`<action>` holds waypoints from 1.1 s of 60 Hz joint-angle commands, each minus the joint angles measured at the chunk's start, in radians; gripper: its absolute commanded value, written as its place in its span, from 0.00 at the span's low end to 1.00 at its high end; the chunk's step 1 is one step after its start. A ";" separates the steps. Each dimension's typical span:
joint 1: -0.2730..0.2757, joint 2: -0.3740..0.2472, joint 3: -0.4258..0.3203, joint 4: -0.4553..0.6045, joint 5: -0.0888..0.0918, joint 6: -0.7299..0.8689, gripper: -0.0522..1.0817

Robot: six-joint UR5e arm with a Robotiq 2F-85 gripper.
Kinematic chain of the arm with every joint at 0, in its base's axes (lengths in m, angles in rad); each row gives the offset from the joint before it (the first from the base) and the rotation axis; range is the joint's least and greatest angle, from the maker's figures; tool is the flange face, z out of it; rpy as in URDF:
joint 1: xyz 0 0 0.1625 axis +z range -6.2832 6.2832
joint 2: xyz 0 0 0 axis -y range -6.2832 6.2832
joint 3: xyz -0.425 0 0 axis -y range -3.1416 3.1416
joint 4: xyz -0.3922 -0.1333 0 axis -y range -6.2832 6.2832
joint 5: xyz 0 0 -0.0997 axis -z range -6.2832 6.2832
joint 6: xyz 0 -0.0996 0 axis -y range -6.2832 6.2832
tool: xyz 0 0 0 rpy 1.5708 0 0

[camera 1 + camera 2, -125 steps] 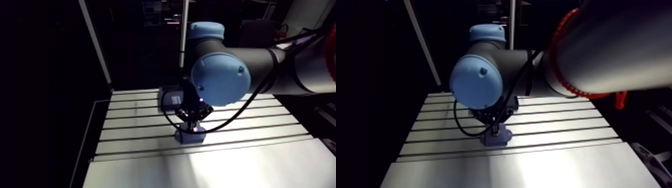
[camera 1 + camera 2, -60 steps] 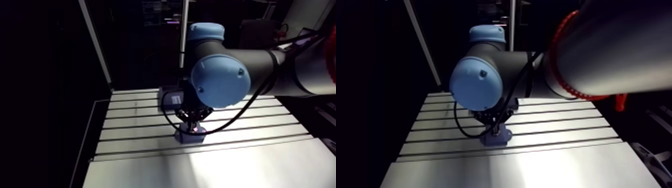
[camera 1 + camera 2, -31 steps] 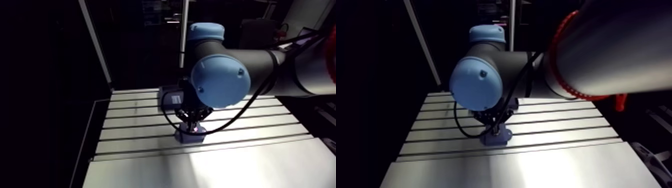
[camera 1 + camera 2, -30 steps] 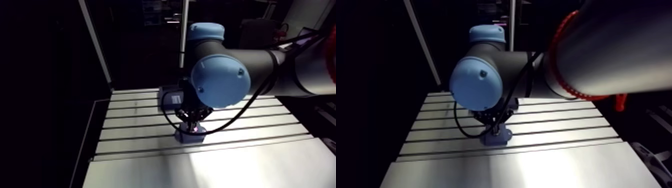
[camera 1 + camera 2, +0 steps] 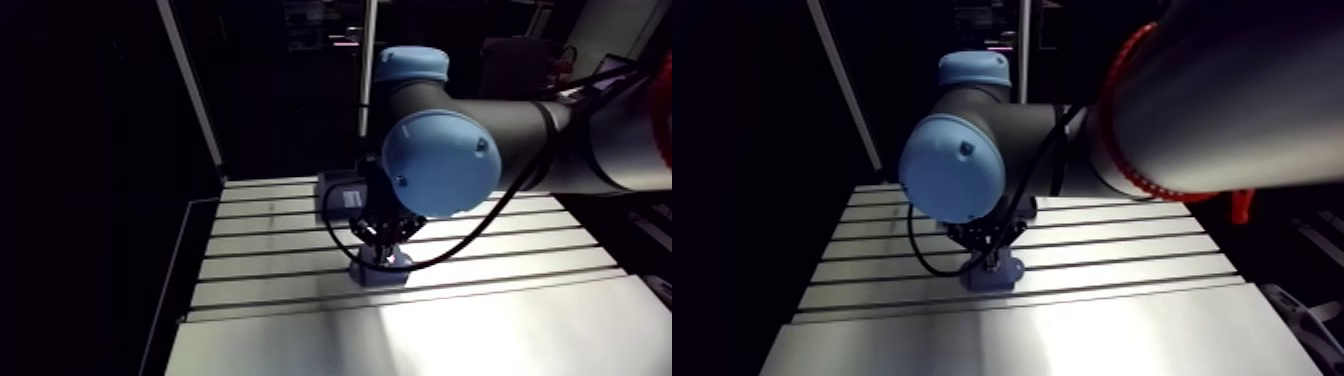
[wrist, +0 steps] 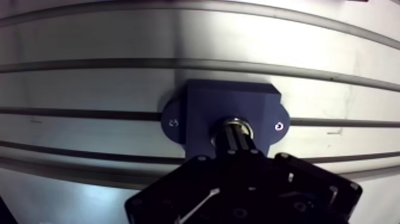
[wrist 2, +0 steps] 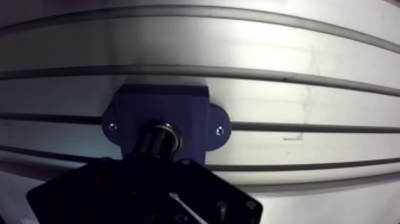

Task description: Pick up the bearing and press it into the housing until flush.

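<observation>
One blue housing (image 6: 229, 102) sits on the slotted table (image 6: 89, 83), the pincer (image 6: 238, 138), closed tight, partly hiding its bearing (image 6: 238, 121).

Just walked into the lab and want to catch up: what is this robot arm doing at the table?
The arm's two-finger gripper points straight down onto a dark blue block-shaped housing with two screwed ears, which sits on the slotted aluminium table. Its fingers are closed together, tips at the shiny metal ring bearing in the housing's centre bore. This looks like the pressing stage; the fingers hide whether the bearing is flush.
</observation>
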 commanded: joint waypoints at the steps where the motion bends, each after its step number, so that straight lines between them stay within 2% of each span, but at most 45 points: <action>1: 0.000 0.000 0.001 0.000 0.000 -0.001 0.96; 66: 0.001 0.003 0.004 0.000 -0.001 0.001 0.96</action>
